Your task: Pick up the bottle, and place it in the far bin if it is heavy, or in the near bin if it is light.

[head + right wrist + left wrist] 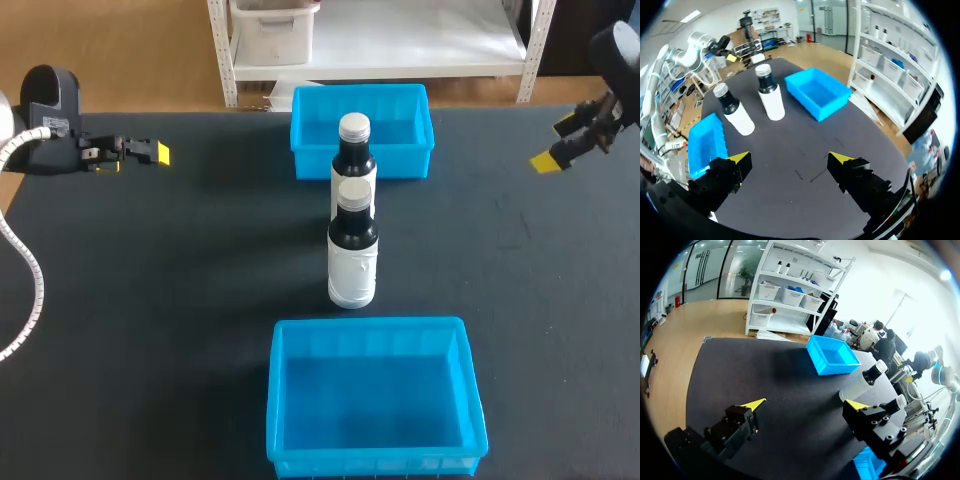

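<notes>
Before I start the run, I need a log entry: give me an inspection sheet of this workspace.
Surface: black tabletop.
Job's things: two dark bottles with white labels, near bottle and far bottle, upright between the far blue plastic bin and near blue plastic bin; both empty.
Clutter: nothing seen.
Hands: left hand and right hand open, holding nothing.
Cables: white ribbed hose over the table's left edge.
Surroundings: white shelf unit with white bins behind the table.

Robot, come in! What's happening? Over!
Left gripper open, empty. Right gripper open, empty. Front bottle and back bottle upright between far bin and near bin, untouched. Nothing blocking.
</notes>
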Robot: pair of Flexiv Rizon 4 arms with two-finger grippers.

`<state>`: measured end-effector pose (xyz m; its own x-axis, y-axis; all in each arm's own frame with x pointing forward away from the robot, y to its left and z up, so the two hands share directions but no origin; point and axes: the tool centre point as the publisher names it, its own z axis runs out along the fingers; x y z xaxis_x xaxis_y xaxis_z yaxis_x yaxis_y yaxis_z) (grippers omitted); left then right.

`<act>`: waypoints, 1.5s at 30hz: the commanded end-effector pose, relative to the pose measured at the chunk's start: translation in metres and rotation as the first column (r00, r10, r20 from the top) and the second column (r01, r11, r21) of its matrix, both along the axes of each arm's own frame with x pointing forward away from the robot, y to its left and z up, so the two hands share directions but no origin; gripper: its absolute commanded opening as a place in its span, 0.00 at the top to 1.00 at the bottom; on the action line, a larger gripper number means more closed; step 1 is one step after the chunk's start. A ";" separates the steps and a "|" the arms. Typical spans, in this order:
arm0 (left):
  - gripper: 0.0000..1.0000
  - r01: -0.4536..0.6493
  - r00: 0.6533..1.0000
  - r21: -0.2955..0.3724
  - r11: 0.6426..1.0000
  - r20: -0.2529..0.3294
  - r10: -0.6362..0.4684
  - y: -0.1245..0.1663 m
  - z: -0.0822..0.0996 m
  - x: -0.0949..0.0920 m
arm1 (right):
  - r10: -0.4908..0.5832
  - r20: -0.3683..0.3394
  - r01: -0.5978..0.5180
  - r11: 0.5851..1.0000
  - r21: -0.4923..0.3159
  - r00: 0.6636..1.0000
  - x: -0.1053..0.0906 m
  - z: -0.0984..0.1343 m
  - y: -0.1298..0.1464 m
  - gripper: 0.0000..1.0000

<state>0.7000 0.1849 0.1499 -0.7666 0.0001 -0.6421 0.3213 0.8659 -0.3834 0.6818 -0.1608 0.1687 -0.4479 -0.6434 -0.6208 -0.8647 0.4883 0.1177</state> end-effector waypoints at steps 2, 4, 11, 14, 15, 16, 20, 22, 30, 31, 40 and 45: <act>0.00 0.000 1.000 0.000 1.000 0.000 0.000 0.000 0.000 0.000 | 0.395 0.030 -0.394 0.901 0.184 0.918 -0.011 -0.003 0.022 0.00; 0.00 0.000 1.000 0.000 1.000 0.000 0.000 0.000 0.000 0.000 | 0.406 0.081 -0.414 0.889 0.196 0.910 -0.017 -0.005 0.030 0.00; 0.00 0.000 1.000 0.000 1.000 0.000 0.000 0.000 0.000 0.000 | 0.404 0.151 -0.424 0.894 0.146 0.902 -0.035 -0.011 0.067 0.00; 0.00 0.000 1.000 0.000 1.000 0.000 0.000 0.000 0.000 0.000 | 0.401 0.159 -0.422 0.897 0.131 0.902 -0.043 -0.012 0.082 0.00; 0.00 0.000 1.000 0.000 1.000 0.000 0.000 0.000 0.000 0.000 | 0.395 0.160 -0.416 0.900 0.131 0.905 -0.046 -0.013 0.088 0.00; 0.00 0.000 1.000 0.000 1.000 0.000 0.000 0.000 0.000 0.000 | 0.389 0.159 -0.409 0.904 0.127 0.908 -0.049 -0.013 0.094 0.00; 0.00 0.000 1.000 0.000 1.000 0.000 0.000 0.000 0.000 0.000 | 0.364 0.154 -0.385 0.912 0.142 0.919 -0.057 -0.016 0.116 0.00; 0.00 0.000 1.000 0.000 1.000 0.000 0.000 0.000 0.000 0.000 | 0.357 0.155 -0.379 0.912 0.153 0.921 -0.059 -0.018 0.126 0.00; 0.00 0.000 1.000 0.000 1.000 0.000 0.000 0.000 0.000 0.000 | 0.405 0.154 -0.430 0.880 0.201 0.901 -0.062 -0.027 0.160 0.00; 0.00 0.000 1.000 0.000 1.000 0.000 0.000 0.000 0.000 0.000 | 0.411 0.154 -0.436 0.875 0.209 0.898 -0.062 -0.028 0.163 0.00; 0.00 0.000 1.000 0.000 1.000 0.000 0.000 0.000 0.000 0.000 | 0.416 0.146 -0.439 0.868 0.232 0.898 -0.060 -0.036 0.195 0.00; 0.00 0.000 1.000 0.000 1.000 0.000 0.000 0.000 0.000 0.000 | 0.419 0.135 -0.440 0.866 0.238 0.898 -0.062 -0.039 0.210 0.00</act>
